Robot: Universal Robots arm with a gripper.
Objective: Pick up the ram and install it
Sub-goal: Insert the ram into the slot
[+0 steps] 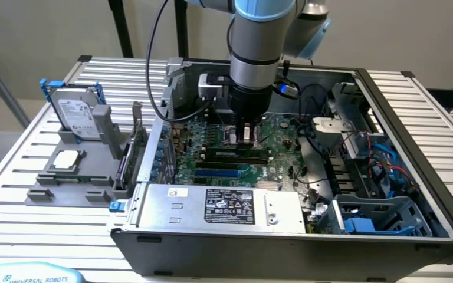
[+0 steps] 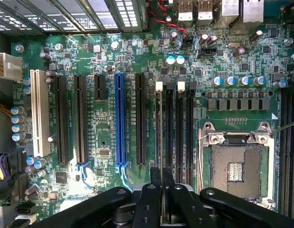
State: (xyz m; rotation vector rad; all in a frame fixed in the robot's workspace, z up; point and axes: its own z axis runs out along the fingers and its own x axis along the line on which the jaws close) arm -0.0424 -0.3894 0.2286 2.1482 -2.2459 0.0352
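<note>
claw (image 2: 162, 187): low inside the open case (image 1: 415, 147), over the motherboard (image 2: 104, 137); fingers nearly together, pinching the ram (image 2: 158, 142)
ram: edge-on, thin, standing in a memory slot (image 2: 179, 128) beside the CPU socket (image 2: 237, 166)
table (image 1: 22, 177): hard drive (image 1: 77, 112) upright in holder, exterior view's left
</note>
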